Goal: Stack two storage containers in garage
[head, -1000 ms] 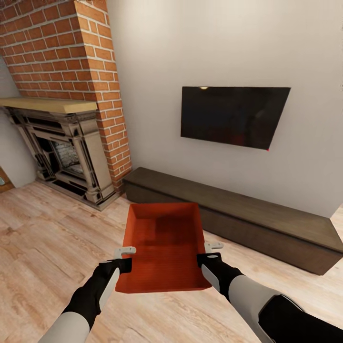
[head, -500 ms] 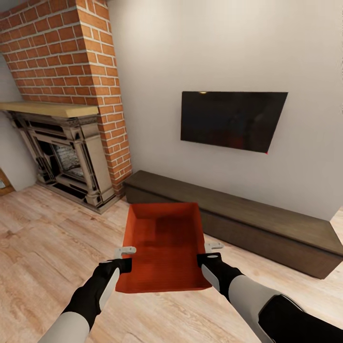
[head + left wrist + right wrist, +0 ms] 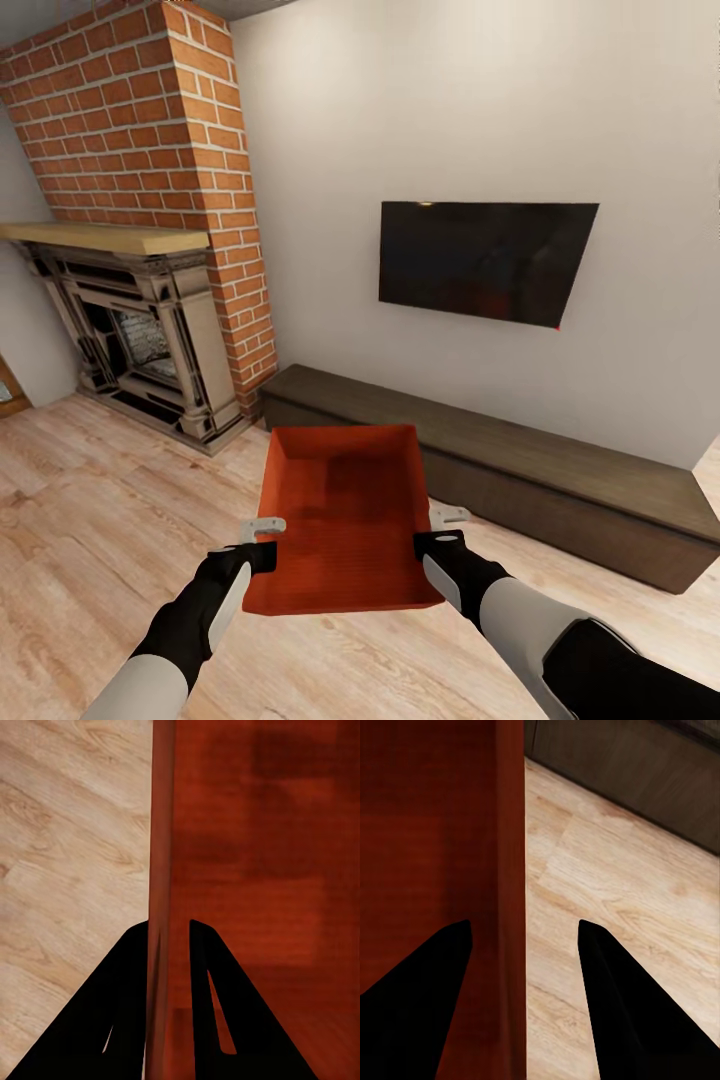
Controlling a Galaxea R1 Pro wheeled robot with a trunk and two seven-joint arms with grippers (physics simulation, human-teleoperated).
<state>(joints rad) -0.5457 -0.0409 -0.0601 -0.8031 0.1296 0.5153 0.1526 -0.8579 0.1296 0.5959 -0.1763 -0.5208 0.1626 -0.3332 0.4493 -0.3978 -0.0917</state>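
While both arms reach forward in the head view, an orange-red bin (image 3: 345, 515) hangs between them above the light wood plank floor (image 3: 90, 500), its open top facing up and its long axis running away from the robot. The left hand (image 3: 262, 527) meets the bin's left wall near the near corner, and the right hand (image 3: 448, 520) meets the right wall at about the same place; a pale fingertip shows outside each wall. Beyond the bin a long, low dark wood cabinet (image 3: 560, 470) runs along a pale wall (image 3: 400, 110), with a black TV (image 3: 485, 260) mounted above it. To the left stands a brick fireplace (image 3: 150, 250) with a pale wood mantel and an ornate surround. From the left wrist view, the left hand (image 3: 168, 945) has its two dark fingers (image 3: 120, 1012) astride the bin's wall (image 3: 160, 832), one finger outside over the plank floor (image 3: 67, 870), the other inside over the bin's red base. From the right wrist view, the right hand (image 3: 523, 934) straddles the bin's opposite wall (image 3: 510, 855), one dark finger (image 3: 416, 1005) inside the bin and the other out over the floor (image 3: 607, 870); its jaws stand well wider than the wall, and I cannot tell whether they press on it. The dark cabinet's base (image 3: 645, 765) crosses the far edge of that view.
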